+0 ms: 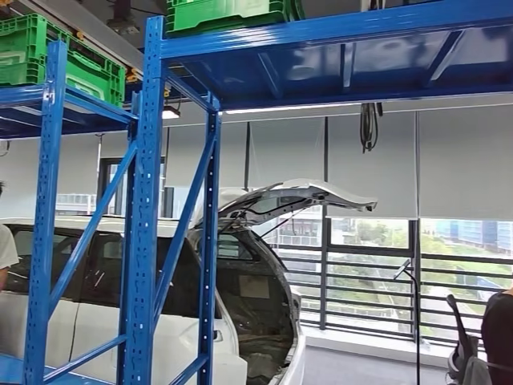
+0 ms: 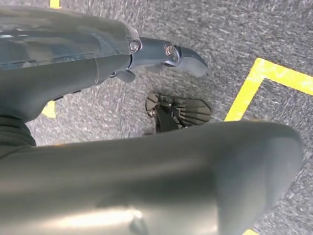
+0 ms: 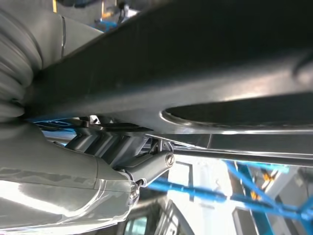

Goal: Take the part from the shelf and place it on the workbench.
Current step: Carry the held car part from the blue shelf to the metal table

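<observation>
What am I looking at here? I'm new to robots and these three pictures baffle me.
A two-armed walking robot took them. The head camera looks ahead at blue shelves with green crates on top, and a white car with its hatch up. The other two cameras sit at the wrists. The right hand lies against a long dark panel, apparently carrying it. The left hand hangs above grey carpet marked with yellow tape; it holds nothing.

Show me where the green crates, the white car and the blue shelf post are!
green crates (image 1: 36, 50), head view, on the left crate's slatted side.
white car (image 1: 97, 329), head view, on its side door.
blue shelf post (image 1: 145, 208), head view, on the post's holed front face.
</observation>
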`<state>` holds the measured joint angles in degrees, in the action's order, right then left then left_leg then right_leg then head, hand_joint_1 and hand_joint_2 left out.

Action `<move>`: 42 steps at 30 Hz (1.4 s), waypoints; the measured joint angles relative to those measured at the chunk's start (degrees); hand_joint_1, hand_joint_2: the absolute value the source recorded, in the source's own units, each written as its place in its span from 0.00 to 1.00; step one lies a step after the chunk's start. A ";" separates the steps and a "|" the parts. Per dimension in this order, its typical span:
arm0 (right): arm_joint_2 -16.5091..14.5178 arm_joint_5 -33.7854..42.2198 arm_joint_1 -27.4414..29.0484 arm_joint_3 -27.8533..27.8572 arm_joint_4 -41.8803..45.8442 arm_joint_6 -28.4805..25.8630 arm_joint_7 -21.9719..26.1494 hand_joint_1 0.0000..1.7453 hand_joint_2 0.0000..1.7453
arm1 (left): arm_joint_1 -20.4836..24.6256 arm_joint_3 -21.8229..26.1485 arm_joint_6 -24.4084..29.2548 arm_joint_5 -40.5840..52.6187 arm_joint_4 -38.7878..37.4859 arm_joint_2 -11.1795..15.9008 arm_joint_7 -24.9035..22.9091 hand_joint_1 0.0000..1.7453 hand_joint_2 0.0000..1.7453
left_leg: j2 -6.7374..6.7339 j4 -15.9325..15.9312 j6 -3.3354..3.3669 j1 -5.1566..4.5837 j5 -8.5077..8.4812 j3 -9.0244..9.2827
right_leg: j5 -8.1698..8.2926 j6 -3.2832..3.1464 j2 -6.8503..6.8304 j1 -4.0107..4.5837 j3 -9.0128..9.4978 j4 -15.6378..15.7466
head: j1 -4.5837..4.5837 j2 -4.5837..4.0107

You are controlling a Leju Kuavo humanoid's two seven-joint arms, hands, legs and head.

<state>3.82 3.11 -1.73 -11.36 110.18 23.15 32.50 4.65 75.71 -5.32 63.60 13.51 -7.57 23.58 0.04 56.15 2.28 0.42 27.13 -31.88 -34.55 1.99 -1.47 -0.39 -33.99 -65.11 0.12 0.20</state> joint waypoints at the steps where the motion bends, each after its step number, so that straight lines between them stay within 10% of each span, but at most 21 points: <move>1: 0.08 -0.04 0.15 -0.03 -0.07 0.15 0.22 1.00 1.00 | 0.02 0.00 0.02 0.00 0.00 0.01 -0.03 0.00 1.00 | 0.62 0.02 0.08 0.01 -0.09 -0.11 | -1.82 0.13 0.75 -0.06 -1.75 -4.17 | 0.01 0.00; 3: 0.15 -0.12 0.46 -0.08 -0.22 0.40 0.57 1.00 1.00 | -0.05 0.00 0.16 0.00 0.00 0.01 -0.12 0.00 1.00 | 1.98 0.07 0.05 0.00 -0.21 -0.17 | -2.48 0.23 1.19 -0.09 -3.40 -8.15 | 0.01 0.00; 7: 0.17 -0.16 0.62 -0.11 -0.29 0.61 0.86 1.00 1.00 | 0.03 0.00 0.42 0.00 0.00 0.01 -0.17 0.00 1.00 | 5.00 0.31 -0.31 0.04 -0.39 -0.27 | 5.02 -0.40 4.96 -0.30 2.64 5.12 | 0.00 0.00; 9: 0.19 -0.19 0.66 -0.14 -0.28 0.74 1.03 1.00 1.00 | 0.16 0.00 0.43 0.00 0.00 0.01 -0.16 0.00 1.00 | 6.34 0.53 -0.91 0.22 -0.70 -1.08 | 5.86 -0.83 7.10 -0.38 3.83 8.51 | 0.01 0.02; 11: 0.17 -0.27 0.66 -0.20 -0.27 0.86 1.26 1.00 1.00 | 0.02 0.00 0.47 0.00 0.00 0.07 -0.16 0.00 1.00 | 7.73 0.57 -1.65 0.39 -1.06 -1.82 | 5.78 -1.23 5.88 -0.47 3.72 8.98 | 0.02 0.03; 18: 0.14 -1.71 0.52 -0.56 -0.21 1.46 2.32 1.00 1.00 | 0.13 0.00 0.60 0.15 0.00 0.51 -0.20 0.00 1.00 | 0.59 17.02 -3.14 0.28 6.88 -9.40 | 6.08 -2.31 -0.67 -0.40 3.70 9.51 | -0.01 0.00; 24: 0.12 -2.35 0.09 -1.26 -0.03 1.58 3.09 1.00 1.00 | 0.16 0.00 0.87 0.16 0.00 1.26 -0.18 0.00 1.00 | -4.21 1.16 -2.29 -0.31 0.27 -0.69 | 5.38 -1.27 -4.54 0.17 3.89 8.83 | 0.00 0.00; 28: 0.10 -2.71 -0.17 -1.55 0.30 1.55 3.20 1.00 1.00 | -0.08 0.00 0.98 0.07 0.00 1.62 -0.21 0.00 1.00 | -1.98 0.98 -1.10 -0.31 -0.07 -1.12 | 3.99 -0.14 -3.76 -0.10 3.74 7.70 | 0.02 0.00; 31: 0.22 -2.95 -0.08 -1.61 0.63 1.54 3.27 1.00 1.00 | 0.04 0.01 1.04 0.01 0.00 1.83 -0.46 0.00 1.00 | 0.00 0.92 -0.43 -0.14 -0.45 -1.29 | -1.59 0.16 0.65 -0.28 -0.36 -1.97 | 0.02 0.00; 33: 0.40 -3.16 0.17 -1.66 0.67 1.50 3.42 1.00 1.00 | 0.02 0.03 1.08 -0.03 0.00 1.95 -0.75 0.00 1.00 | 1.59 0.95 -0.27 -0.27 -0.54 -1.32 | -3.30 0.02 1.20 -0.23 -3.15 -7.99 | 0.02 0.00; 38: 0.80 -3.74 0.38 -1.74 1.22 1.38 3.92 1.00 1.00 | -0.03 0.07 1.12 -0.08 0.00 2.50 -1.01 0.00 1.00 | 5.68 1.18 -0.42 -0.58 -0.64 -1.16 | 5.14 -1.30 4.95 -0.23 2.63 5.71 | 0.00 0.00; 42: 1.02 -4.16 0.47 -2.10 1.82 1.36 4.34 1.00 1.00 | -0.23 0.11 1.01 -0.08 0.01 2.98 -0.90 0.00 1.00 | 7.68 1.26 -1.45 -0.27 -1.01 -2.04 | 5.63 -1.81 4.71 -0.27 3.67 8.53 | 0.01 0.00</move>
<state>4.84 -1.05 -1.26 -13.46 112.00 24.51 36.84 4.42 75.82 -4.31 63.52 13.51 -4.59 22.68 7.72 57.41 0.82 0.15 26.12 -33.92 -28.92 0.17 3.24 -0.66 -30.32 -56.58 0.12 0.20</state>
